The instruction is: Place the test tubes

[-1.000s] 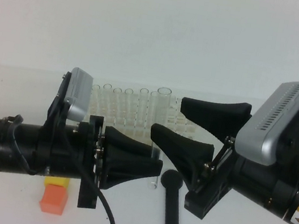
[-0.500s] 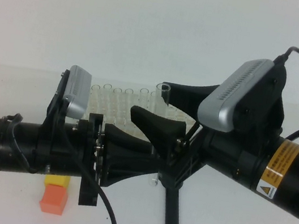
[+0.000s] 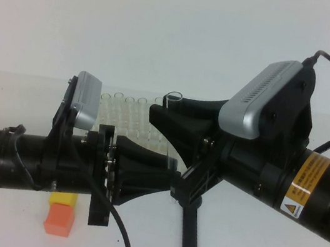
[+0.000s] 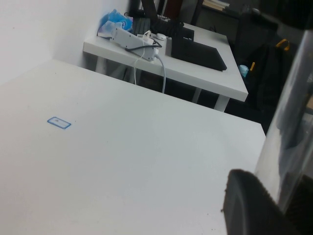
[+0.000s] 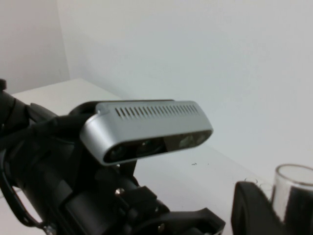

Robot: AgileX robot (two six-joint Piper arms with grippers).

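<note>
Glass test tube (image 3: 174,97) is standing near-upright above the table in the high view, in front of the clear rack (image 3: 129,116). Your left gripper (image 3: 171,178) is pinching its lower part; your right gripper (image 3: 159,110) is pressing shut just under the rim.
Left wrist view: the test tube (image 4: 289,122) is filling one edge.
Right wrist view: its rim (image 5: 293,182) is showing.
My read: you're mid-handover, and racking this test tube is not yet done.

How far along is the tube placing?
Done: the rack already holds several tubes. In hand: one tube, in front of the rack, gripped low by the left gripper and high by the right gripper, apparently a handover. Left: release one grip, seat it in the rack.
</note>
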